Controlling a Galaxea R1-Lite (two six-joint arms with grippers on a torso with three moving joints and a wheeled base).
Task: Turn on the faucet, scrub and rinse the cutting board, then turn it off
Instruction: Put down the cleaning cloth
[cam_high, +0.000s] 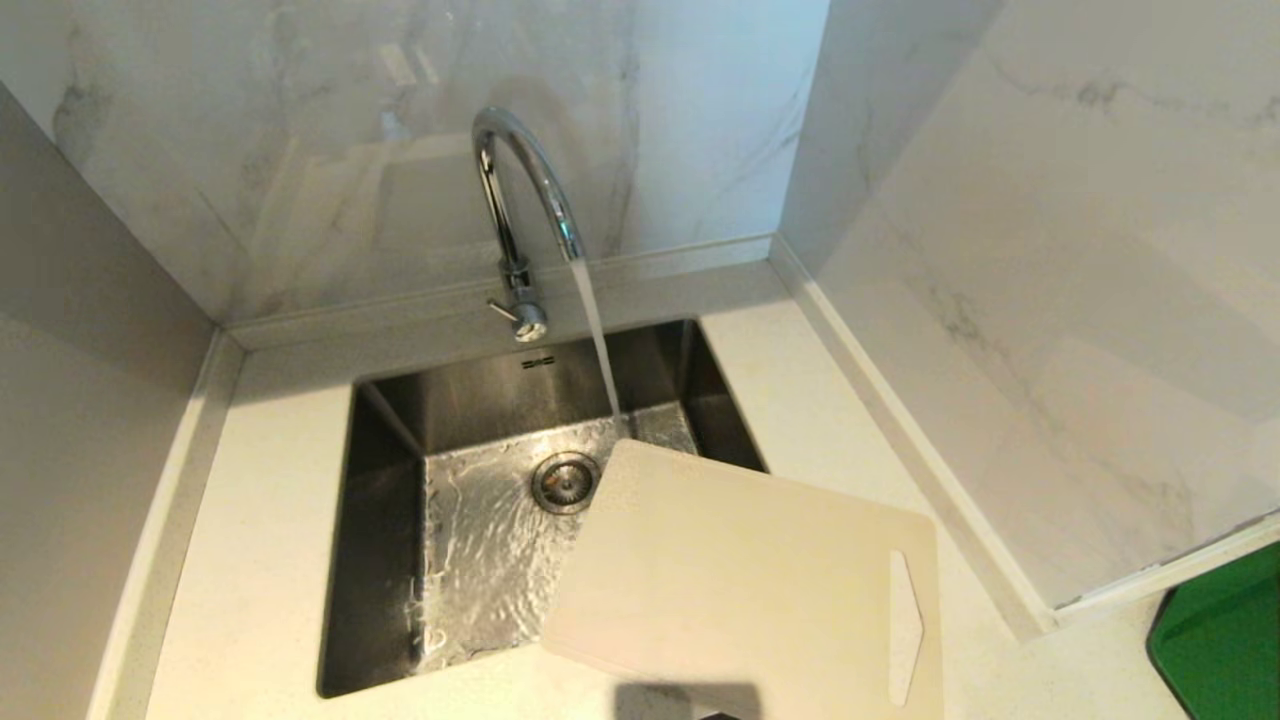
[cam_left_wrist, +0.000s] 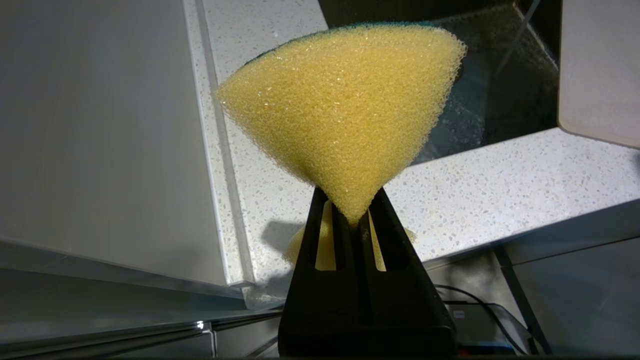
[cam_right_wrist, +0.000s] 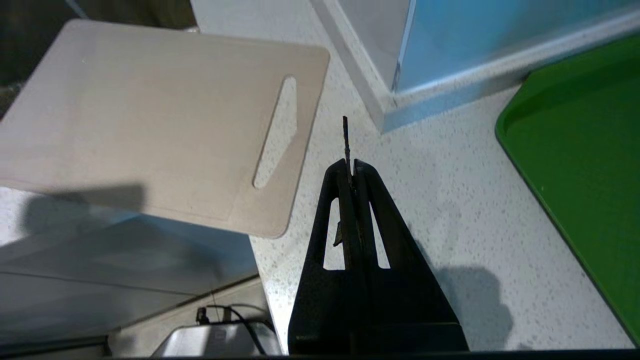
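Two arms wait near the front edge of the table. The left gripper has its jaws clenched on a yellow sponge, and the right gripper has its jaws pressed together on a thin dark object. The faucet is running into the sink. The cutting board lies flat, partly on the table and partly over the sink's right front corner, its slot end toward the right arm. I think the board may slide or tip into the basin if the sponge pushes hard on the overhanging part. The stream falls just beside the board's far corner, so rinsing needs the board moved. A green tray lies at the right, well apart from the board.
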